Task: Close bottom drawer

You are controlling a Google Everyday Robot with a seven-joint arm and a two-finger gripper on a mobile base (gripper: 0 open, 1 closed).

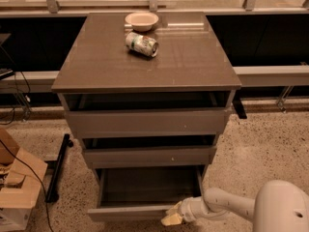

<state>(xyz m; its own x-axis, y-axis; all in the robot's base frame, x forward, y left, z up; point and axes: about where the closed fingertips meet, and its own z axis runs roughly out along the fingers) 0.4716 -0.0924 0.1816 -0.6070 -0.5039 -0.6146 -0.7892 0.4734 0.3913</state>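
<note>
The bottom drawer [145, 186] is the lowest of three grey-brown drawers and stands pulled out, its plain tray open to view. Its thin flat front panel [128, 212] runs just above the lower edge of the view. My gripper [172, 217] is at the right end of that front panel, low in the view, at the end of a white arm [227, 207] that comes in from the lower right. The gripper touches or nearly touches the panel.
The middle drawer [148, 155] and the top drawer [145, 121] also stand partly out. A bowl [141, 21] and a can on its side [142, 44] lie on the cabinet top [193, 62]. A cardboard box [17, 187] and a black bar [58, 166] are at the left on the floor.
</note>
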